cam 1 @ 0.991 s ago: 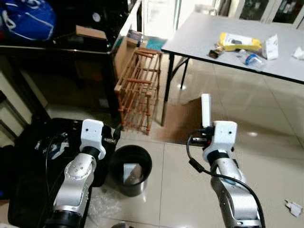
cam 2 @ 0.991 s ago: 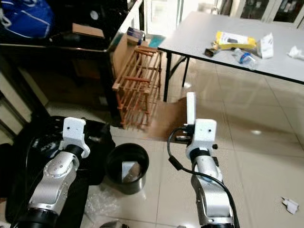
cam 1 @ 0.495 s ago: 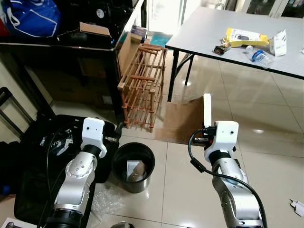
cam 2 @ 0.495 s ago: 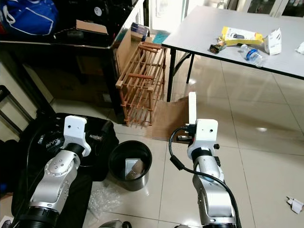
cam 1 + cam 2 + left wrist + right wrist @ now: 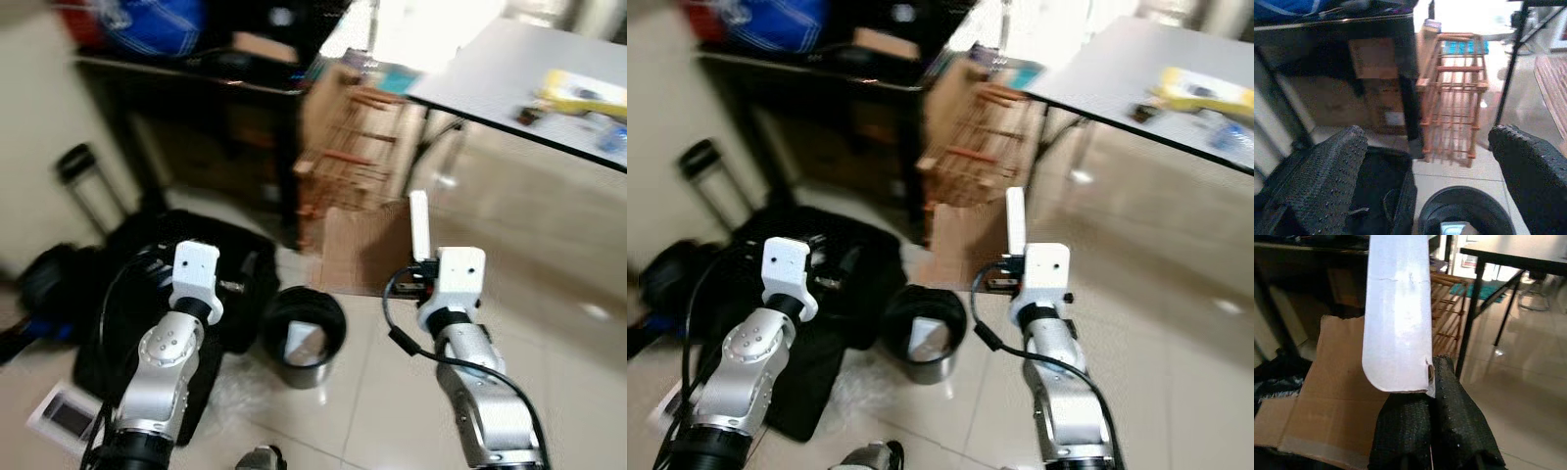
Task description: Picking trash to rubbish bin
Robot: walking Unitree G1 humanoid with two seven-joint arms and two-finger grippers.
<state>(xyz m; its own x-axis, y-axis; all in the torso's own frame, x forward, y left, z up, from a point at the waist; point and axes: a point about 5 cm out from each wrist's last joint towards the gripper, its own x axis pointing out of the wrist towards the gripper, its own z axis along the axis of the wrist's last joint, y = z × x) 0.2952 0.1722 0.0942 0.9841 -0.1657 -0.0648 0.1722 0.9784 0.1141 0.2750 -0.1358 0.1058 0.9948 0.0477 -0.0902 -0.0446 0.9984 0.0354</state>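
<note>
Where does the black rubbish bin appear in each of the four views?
Left eye view: rubbish bin on the floor between the two arms, lower centre.
Right eye view: lower centre, left of the right arm.
Left wrist view: bottom edge, between the left claw's open fingers.
Right wrist view: not in it.
Shared landmark: the wooden rack beyond the bin.

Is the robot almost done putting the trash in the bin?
Not yet. Done: the black bin on the floor already holds a pale scrap. In hand: the right pincer is shut on a large piece of brown cardboard with a white flap, held upright and off to the side of the bin, not over it. The left pincer is open and empty beside the bin. Left: dropping that cardboard in, and the blurry litter on the grey table.
</note>
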